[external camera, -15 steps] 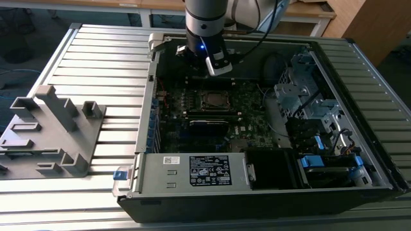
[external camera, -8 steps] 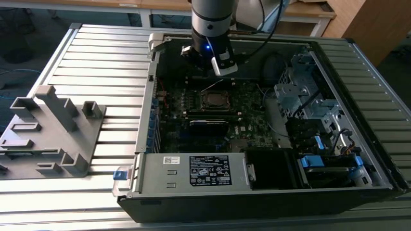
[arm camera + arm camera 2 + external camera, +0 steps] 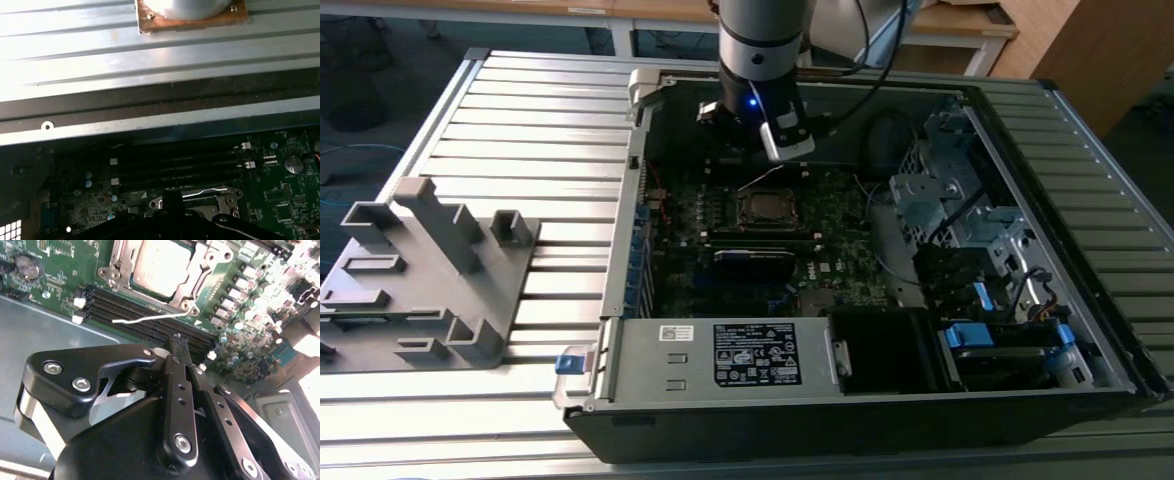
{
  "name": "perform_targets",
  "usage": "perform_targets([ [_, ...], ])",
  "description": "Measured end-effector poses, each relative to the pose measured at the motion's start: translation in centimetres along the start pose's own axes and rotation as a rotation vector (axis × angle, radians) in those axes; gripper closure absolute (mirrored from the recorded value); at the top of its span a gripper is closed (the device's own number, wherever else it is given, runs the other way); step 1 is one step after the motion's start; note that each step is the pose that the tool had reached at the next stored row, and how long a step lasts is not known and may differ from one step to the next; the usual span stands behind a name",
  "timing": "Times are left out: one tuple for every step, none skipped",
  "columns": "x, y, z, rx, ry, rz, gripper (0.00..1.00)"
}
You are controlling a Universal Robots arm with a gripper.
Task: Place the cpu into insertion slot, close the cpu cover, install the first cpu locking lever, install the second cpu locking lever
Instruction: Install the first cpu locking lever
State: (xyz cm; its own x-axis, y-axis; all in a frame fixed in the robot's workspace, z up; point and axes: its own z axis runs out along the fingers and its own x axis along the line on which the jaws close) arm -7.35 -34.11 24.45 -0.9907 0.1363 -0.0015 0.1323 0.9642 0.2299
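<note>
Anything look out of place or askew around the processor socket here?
One thing stands out: a thin metal lever beside the socket juts out loose across the memory slots instead of lying latched against the cover. The cpu sits flat, with the cover apparently down around it. Nothing looks damaged.

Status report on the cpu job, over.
Tool shut, empty, near the memory slots. Cpu seated, cover down over it. One lever sticking out loose.

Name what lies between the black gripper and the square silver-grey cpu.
In the second wrist view, long black memory slots and a thin silvery lever.
</note>
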Motion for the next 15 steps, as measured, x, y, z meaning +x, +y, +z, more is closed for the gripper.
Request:
perform_targets([
  [0.00, 0.01, 0.10, 0.0039, -0.0005, 0.000, 0.89],
  [-0.03, 0.04, 0.19, 0.0075, -0.0008, 0.000, 0.89],
  [-0.09, 0.08, 0.28, 0.0099, -0.0011, 0.000, 0.89],
  [-0.20, 0.12, 0.37, 0.0115, -0.0014, 0.000, 0.89],
  [-0.36, 0.17, 0.45, 0.0126, -0.0017, 0.000, 0.89],
  [-0.55, 0.23, 0.53, 0.0139, -0.0019, 0.000, 0.89],
  [-0.72, 0.30, 0.59, 0.0148, -0.0020, 0.000, 0.89],
  [-0.84, 0.36, 0.64, 0.0154, -0.0021, 0.000, 0.89],
  [-0.94, 0.41, 0.68, 0.0158, -0.0021, 0.000, 0.89],
  [-1.03, 0.46, 0.73, 0.0162, -0.0022, 0.000, 0.89],
  [-1.09, 0.51, 0.77, 0.0164, -0.0022, 0.000, 0.89],
  [-1.14, 0.54, 0.84, 0.0165, -0.0023, 0.000, 0.89],
  [-1.19, 0.56, 0.92, 0.0166, -0.0023, 0.000, 0.89],
  [-1.24, 0.57, 1.02, 0.0167, -0.0023, 0.000, 0.89],
  [-1.31, 0.59, 1.13, 0.0171, -0.0024, 0.000, 0.89],
])
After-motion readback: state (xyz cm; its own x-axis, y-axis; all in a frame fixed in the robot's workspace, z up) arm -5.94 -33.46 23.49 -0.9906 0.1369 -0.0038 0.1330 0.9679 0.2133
